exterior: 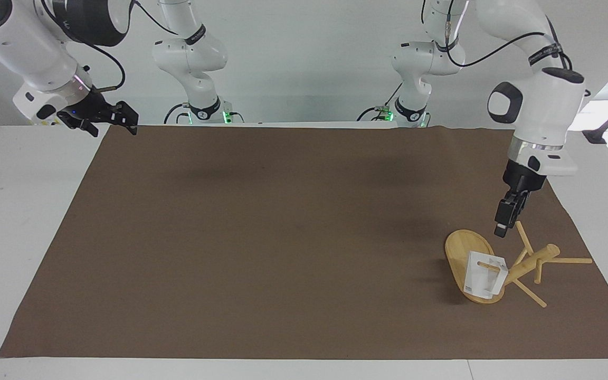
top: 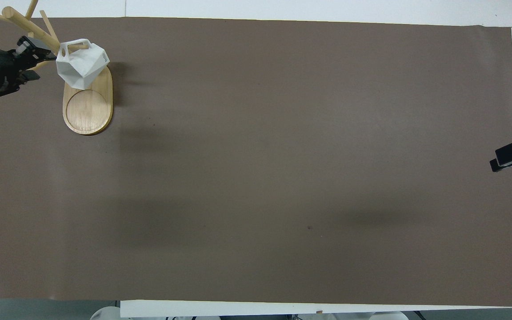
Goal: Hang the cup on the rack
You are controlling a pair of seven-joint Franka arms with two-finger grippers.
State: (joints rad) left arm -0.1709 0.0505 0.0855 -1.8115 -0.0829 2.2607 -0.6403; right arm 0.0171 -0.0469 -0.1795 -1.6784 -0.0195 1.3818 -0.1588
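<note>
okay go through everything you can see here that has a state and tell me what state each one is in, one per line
cup: hanging by its handle on a peg of the rack, not held.
rack: upright on its oval base, at the left arm's end of the table.
left hand: empty, over the rack.
right hand: empty, waiting over the mat's edge at the right arm's end.
brown mat: flat on the table.

I see the rack (exterior: 515, 270), a light bamboo mug tree with an oval flat base, round post and thin pegs, at the left arm's end of the table, directly below my left gripper (exterior: 501, 230). The cup (exterior: 484, 275), small, white and faceted, hangs by its angular handle on one peg, over the base, clear of the gripper and lower than it.
</note>
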